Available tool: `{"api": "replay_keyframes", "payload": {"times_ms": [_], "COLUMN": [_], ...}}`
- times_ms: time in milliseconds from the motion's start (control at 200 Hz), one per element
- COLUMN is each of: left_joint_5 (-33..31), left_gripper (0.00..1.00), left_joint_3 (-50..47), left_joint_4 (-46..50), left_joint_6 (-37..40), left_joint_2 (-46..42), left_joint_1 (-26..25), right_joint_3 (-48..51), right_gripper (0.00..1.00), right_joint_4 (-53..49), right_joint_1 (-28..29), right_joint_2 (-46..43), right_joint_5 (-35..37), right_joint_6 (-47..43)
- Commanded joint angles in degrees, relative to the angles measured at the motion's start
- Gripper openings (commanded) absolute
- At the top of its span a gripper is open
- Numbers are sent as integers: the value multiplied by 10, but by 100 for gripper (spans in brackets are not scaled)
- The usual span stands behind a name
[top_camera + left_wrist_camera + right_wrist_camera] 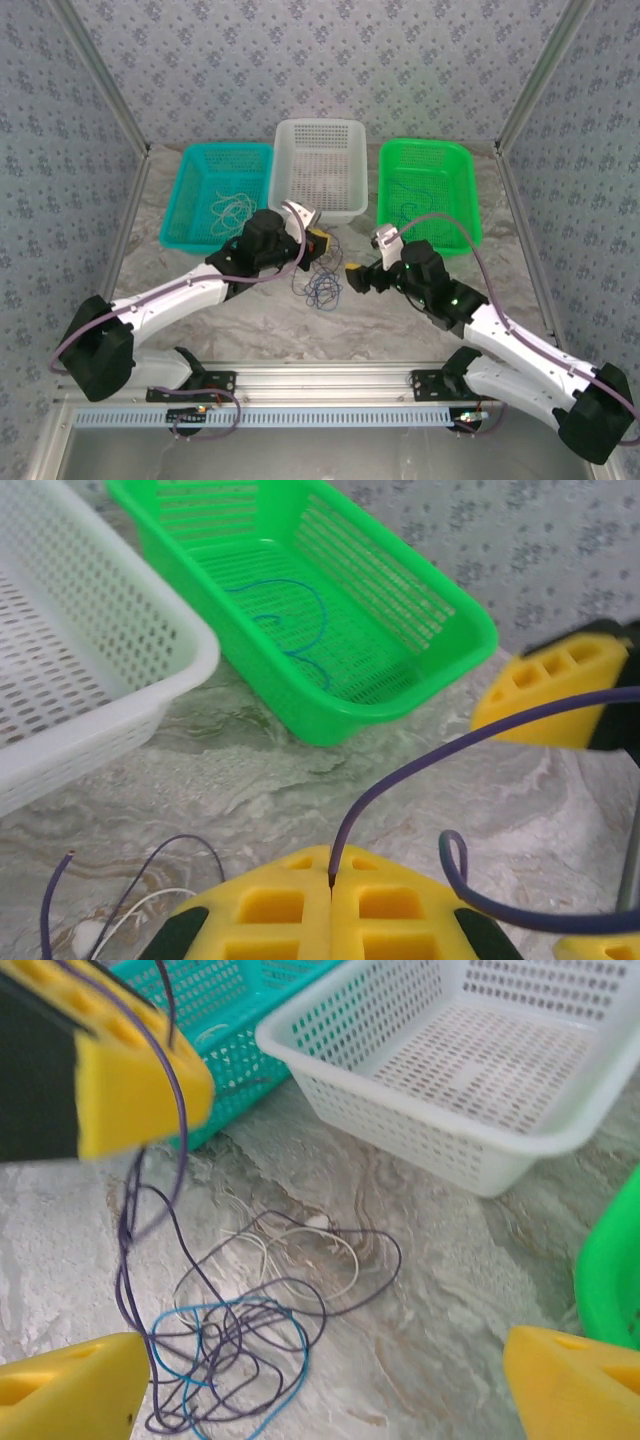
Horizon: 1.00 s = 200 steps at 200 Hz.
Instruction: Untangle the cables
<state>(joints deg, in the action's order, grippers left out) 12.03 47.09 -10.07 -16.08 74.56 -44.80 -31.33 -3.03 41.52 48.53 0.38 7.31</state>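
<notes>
**Left jaws pinched on a purple strand, right jaws spread to the right of the tangle**

The table (250,325) is a pale, marbled surface. Patterned grey-blue walls (300,60) and bare metal frame posts (110,95) enclose it. The white basket (320,125) sits at the far middle. A teal basket (190,190) touches its left side and holds a loop of pale wire (232,208). A green basket (425,145) stands just to the right of the white basket, with a blue wire (290,620) lying in it.

The cables (322,285) lie loose on the table just in front of the white basket. They are a knot of purple, blue and whitish loops (240,1340).

The left arm reaches in high from the near left towards the white basket's front edge. The left gripper (330,900) is clenched, its yellow fingers pressed together on a purple strand (420,770). The strand runs down from it to the knot.

The right arm comes from the near right with its elbow bent and its wrist turned towards the white basket. The right gripper (320,1390) is released, with its fingers wide apart above and to the right of the knot and grasping nothing.
</notes>
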Motion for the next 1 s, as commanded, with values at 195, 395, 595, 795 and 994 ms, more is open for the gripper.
{"api": "replay_keyframes", "payload": {"times_ms": [195, 395, 595, 795, 994], "left_joint_5": [-42, -46, -49, -49, -53], "left_gripper": [0, 0, 0, 0, 0], "left_joint_3": [38, 45, 48, 45, 47], "left_joint_4": [14, 13, 13, 22, 18], "left_joint_6": [-70, -73, -78, -78, -82], "left_joint_2": [-14, -23, -34, -53, -72], "left_joint_1": [-10, -19, -25, -28, -28], "right_joint_3": [73, 67, 35, 26, 13], "right_gripper": [92, 93, 88, 73, 37], "right_joint_4": [115, 199, 248, 291, 267], "right_joint_1": [39, 89, 118, 121, 122], "right_joint_2": [40, 145, 256, 303, 322], "right_joint_5": [4, 16, 55, 93, 98], "right_joint_6": [85, 88, 83, 73, 76]}}
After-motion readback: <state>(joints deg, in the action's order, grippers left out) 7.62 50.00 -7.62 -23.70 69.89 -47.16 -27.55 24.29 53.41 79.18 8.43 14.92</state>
